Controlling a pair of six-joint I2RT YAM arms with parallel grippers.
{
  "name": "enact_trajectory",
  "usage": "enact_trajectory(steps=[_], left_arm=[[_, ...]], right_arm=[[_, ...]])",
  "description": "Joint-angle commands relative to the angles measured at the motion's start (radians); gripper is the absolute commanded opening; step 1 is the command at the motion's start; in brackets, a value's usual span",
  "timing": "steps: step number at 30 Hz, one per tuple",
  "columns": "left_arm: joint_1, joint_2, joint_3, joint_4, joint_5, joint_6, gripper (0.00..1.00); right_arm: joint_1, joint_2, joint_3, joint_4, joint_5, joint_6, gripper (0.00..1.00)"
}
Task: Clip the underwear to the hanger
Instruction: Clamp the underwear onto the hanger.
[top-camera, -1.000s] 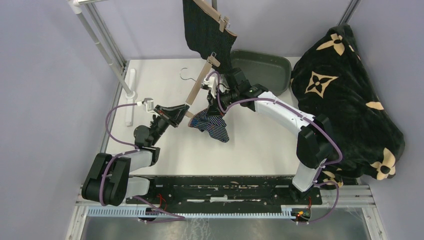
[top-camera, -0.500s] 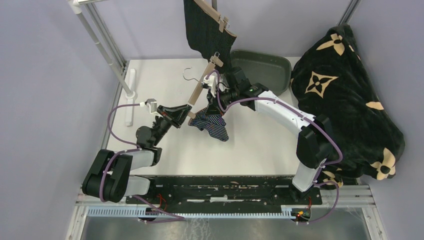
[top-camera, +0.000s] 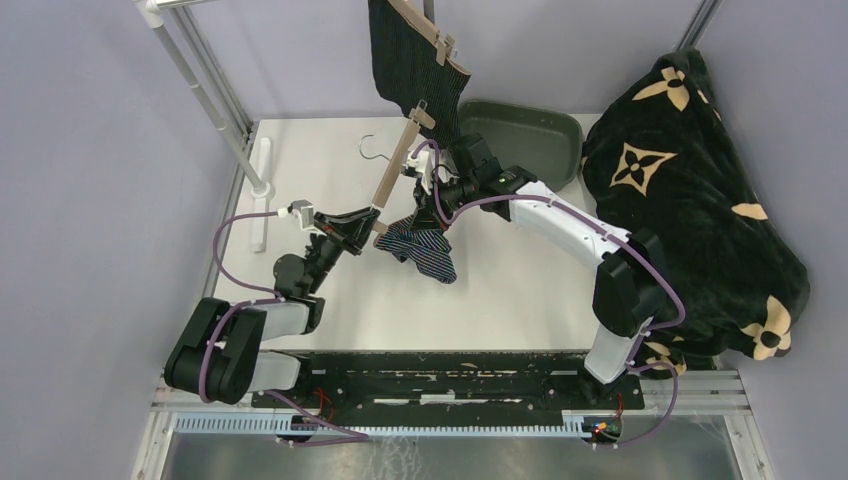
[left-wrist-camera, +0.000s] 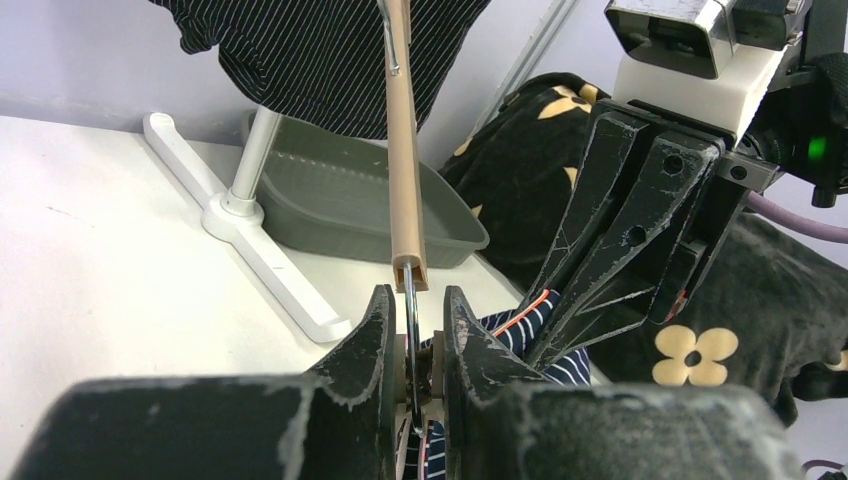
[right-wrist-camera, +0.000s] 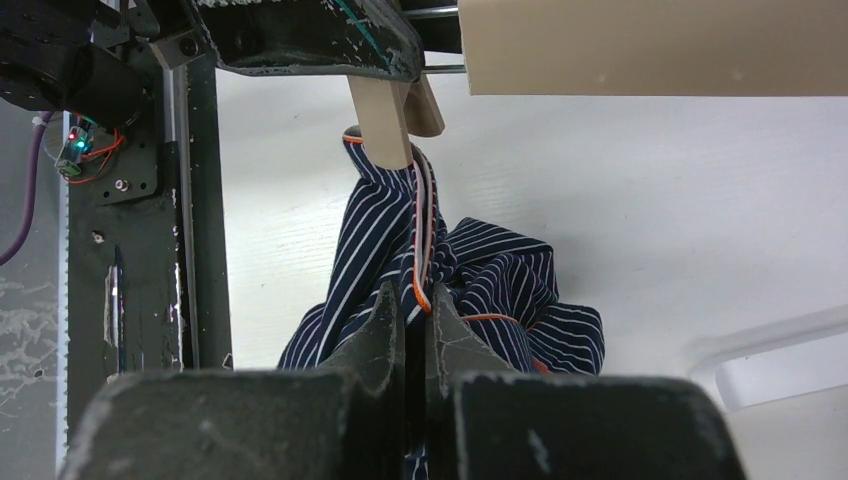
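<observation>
Overhead: 2 arms meet over the white table (top-camera: 520, 290), working a tilted wooden hanger (top-camera: 398, 165) between them.
Left gripper (left-wrist-camera: 412, 335): fingers drawn almost together, squeezing the wire-and-wood clip (right-wrist-camera: 385, 115) at the hanger's low end.
Right gripper (right-wrist-camera: 414, 325): fingers pressed tight on a fold of the navy underwear (right-wrist-camera: 500, 290), just below that clip.
Navy underwear: bunched, trailing from the clip down to the table; 1 corner appears to sit between the clip's wooden pads.
Black pinstriped underwear (top-camera: 410, 55): hanging high at the back from a 2nd hanger.
Step in hand: by the look of it, seating the navy waistband in the clip.
Doing it well: push the orange-trimmed edge deep between the pads, not just the hem; hold the fabric taut and the hanger steady; let the left fingers ease off first so the clip bites, and free the right grip only once the cloth holds.
Risk: a shallow bite could let the garment slide out.
Also in shot: a grey tub (top-camera: 525, 135) and a flower-patterned blanket (top-camera: 690, 200) on the right.
</observation>
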Motion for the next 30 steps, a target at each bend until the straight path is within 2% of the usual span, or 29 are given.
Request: enact_trajectory(steps=[1, 30], left_arm=[[-0.005, -0.016, -0.001, 0.093, -0.037, 0.074, 0.03], [-0.016, 0.08, 0.036, 0.21, 0.06, 0.012, 0.03]], right_arm=[[0.004, -0.009, 0.051, 0.025, -0.034, -0.001, 0.01], [0.002, -0.018, 0.065, 0.012, -0.03, -0.025, 0.01]])
